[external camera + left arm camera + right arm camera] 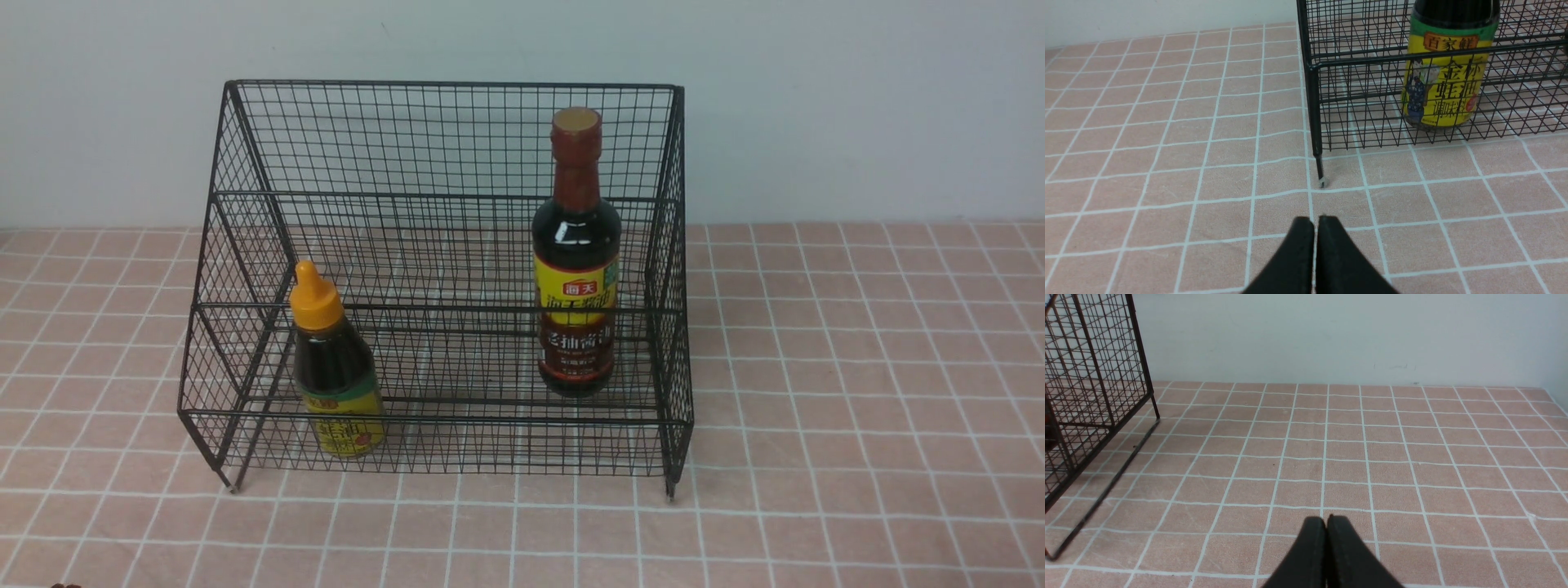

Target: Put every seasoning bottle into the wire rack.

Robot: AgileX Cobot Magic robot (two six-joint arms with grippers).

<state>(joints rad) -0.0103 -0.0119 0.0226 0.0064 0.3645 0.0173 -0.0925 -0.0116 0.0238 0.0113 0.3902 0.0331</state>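
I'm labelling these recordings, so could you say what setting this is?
Probably a staged robot test area: a wire rack on a grid-patterned surface against a plain wall.

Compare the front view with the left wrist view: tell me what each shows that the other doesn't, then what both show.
Only the front view shows the tall bottle with its brown-red cap, and the squat bottle's orange nozzle cap.

Only the left wrist view shows the left gripper, its fingertips together with nothing between them.

Both show the wire rack, the squat bottle with its yellow-green label inside it, the tiled surface and the pale wall.
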